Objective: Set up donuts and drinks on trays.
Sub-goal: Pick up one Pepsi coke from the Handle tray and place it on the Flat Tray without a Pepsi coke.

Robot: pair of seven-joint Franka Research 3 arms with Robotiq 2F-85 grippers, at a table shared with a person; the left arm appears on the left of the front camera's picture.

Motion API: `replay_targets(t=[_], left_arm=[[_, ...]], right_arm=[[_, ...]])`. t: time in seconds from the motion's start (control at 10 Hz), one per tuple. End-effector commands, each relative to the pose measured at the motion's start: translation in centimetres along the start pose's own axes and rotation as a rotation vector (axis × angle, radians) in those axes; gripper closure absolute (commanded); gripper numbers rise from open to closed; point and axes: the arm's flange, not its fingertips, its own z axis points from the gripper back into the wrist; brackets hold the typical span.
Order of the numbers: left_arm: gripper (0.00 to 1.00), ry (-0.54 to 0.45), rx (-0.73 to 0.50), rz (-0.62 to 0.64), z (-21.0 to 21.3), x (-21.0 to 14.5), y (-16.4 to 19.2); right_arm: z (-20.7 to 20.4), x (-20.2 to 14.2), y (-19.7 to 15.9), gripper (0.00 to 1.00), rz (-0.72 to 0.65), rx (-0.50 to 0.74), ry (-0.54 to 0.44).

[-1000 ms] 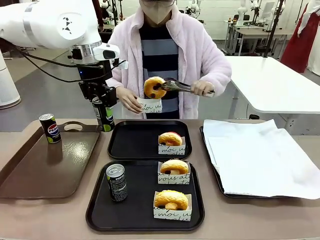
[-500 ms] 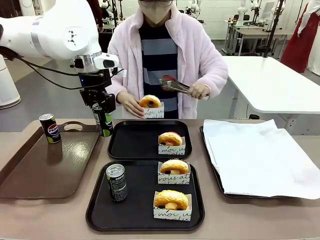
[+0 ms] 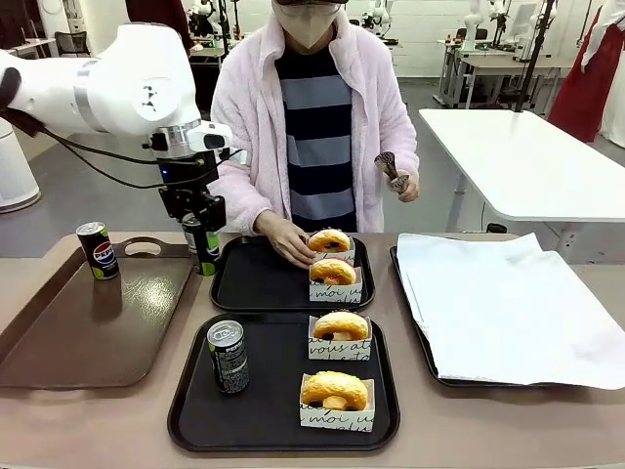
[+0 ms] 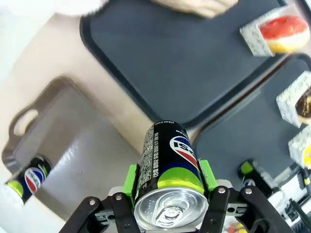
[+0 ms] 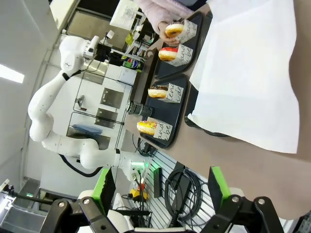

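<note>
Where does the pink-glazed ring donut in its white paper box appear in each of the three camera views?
Front view: the pink-glazed ring donut sits at centre, on the near right part of the far black plastic tray.
Left wrist view: upper right corner, by that tray's edge.
Right wrist view: top centre, second from the top in the row of boxed donuts.
Shared landmark: the far black tray under it.

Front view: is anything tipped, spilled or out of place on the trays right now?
Nothing stands out. The can on the near tray and the spare can on the brown tray stand upright. The left gripper holds a third can upright. All four donuts sit squarely in their boxes.
</note>
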Motion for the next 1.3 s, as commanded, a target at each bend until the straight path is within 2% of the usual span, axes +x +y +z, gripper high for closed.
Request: replay_targets(t=[0.0,0.1,0.5,1.2], left_arm=[[0.41,0.071,0.068,-0.040,2.9,-6.0,-0.1],[0.41,0.062,0.067,-0.034,2.8,-8.9,-0.3],[0.41,0.040,0.070,-0.039,2.8,-7.9,-0.4],[0.41,0.027,0.101,-0.023,2.0,0.1,-2.7]], right_arm=[[-0.1,-0.2,0.0,0.00,0.015,0.013,-0.006],[-0.1,-0.2,0.0,0.00,0.015,0.013,-0.006],[-0.1,-0.2,0.0,0.00,0.015,0.013,-0.006],[-0.1,-0.2,0.0,0.00,0.015,0.013,-0.006]])
